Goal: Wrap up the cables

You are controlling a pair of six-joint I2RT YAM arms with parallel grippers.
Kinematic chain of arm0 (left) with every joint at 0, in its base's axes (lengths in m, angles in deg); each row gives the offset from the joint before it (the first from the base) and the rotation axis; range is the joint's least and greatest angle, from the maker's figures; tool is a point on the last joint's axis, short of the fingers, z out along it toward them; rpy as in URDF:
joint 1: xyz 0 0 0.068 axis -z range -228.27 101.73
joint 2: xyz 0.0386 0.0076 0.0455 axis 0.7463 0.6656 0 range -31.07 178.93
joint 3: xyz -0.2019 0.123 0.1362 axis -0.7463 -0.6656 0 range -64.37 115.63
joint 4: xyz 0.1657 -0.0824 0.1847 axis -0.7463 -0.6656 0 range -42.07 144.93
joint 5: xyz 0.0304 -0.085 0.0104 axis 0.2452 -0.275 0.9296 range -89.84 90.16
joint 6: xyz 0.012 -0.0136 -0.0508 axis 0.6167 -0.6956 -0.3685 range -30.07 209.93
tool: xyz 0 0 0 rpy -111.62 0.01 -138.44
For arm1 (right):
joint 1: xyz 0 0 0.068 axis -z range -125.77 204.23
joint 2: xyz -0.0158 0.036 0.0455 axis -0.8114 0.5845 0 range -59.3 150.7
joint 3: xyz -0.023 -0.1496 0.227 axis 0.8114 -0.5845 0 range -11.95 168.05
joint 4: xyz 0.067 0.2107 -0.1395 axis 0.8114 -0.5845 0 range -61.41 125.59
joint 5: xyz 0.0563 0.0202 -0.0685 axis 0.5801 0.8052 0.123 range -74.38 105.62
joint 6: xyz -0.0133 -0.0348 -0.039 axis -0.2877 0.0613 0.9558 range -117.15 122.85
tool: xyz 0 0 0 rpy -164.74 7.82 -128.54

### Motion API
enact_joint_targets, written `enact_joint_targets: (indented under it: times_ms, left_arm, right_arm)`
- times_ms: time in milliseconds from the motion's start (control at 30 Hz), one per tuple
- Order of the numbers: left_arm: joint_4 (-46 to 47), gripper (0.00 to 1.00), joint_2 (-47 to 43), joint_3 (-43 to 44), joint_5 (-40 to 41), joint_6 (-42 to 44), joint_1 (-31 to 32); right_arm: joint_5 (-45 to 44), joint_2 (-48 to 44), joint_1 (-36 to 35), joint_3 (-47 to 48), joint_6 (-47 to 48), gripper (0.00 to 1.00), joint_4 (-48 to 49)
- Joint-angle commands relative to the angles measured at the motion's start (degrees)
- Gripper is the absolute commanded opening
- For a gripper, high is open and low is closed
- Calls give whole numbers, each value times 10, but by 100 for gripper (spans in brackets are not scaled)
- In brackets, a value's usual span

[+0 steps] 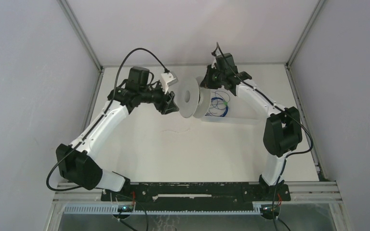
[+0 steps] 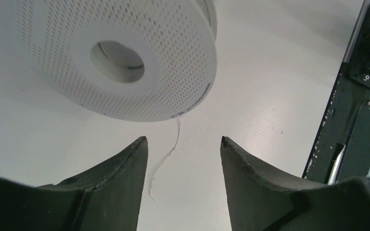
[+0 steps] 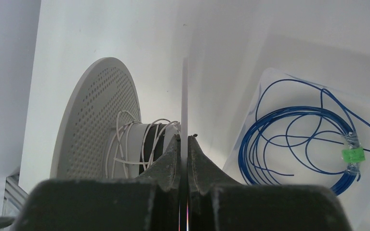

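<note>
A white perforated spool (image 1: 189,97) is held on edge above the table. My right gripper (image 3: 184,137) is shut on the thin rim of its near flange (image 3: 184,96). Loose turns of the thin white cable (image 3: 125,139) wind around the hub. In the left wrist view the spool (image 2: 120,57) faces me, and the cable's free end (image 2: 166,156) trails from its rim down onto the table. The left gripper (image 2: 183,140) is open high above that end, with nothing between its fingers. From above, the left gripper (image 1: 171,103) sits close to the spool's left face.
A coil of blue cable with a green tag (image 3: 298,139) lies in a clear bag on the table right of the spool (image 1: 218,107). A faint pale strand (image 1: 178,130) lies on the table below the spool. White walls enclose the table (image 1: 197,154).
</note>
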Motion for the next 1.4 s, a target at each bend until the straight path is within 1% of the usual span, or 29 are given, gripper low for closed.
enact_joint_targets:
  times_ms: [0,67,133,233,367,500,633,800,1033,1233,1367]
  left_arm:
    - [38,62,-11,-55,-43,-11,-37]
    - [62,62,-8,-78,-58,-22,-60]
    - [68,62,1,-97,-58,-5,-71]
    - [41,63,29,-118,-56,40,-71]
    - [3,63,83,-116,-31,81,-71]
    - [10,64,134,-114,-7,61,-71]
    - [40,64,160,-121,-19,20,-71]
    - [56,65,177,-115,-27,6,-71]
    - [23,66,207,-66,-69,24,-72]
    - [-36,68,254,-12,-158,68,-72]
    - [-39,70,263,-1,-193,83,-73]
  right_arm:
    - [40,-43,9,8,3,0,39]
    - [50,-60,14,3,1,0,47]
    - [48,-78,17,1,7,0,49]
    - [47,-99,20,1,16,0,48]
    - [50,-105,26,0,20,0,44]
    - [60,-98,31,-3,18,0,42]
    - [91,-106,38,-6,6,0,44]
    - [126,-137,41,-8,-2,0,48]
    - [163,-181,41,-15,0,0,41]
    - [180,-208,42,-19,3,0,35]
    - [187,-215,42,-21,8,0,24]
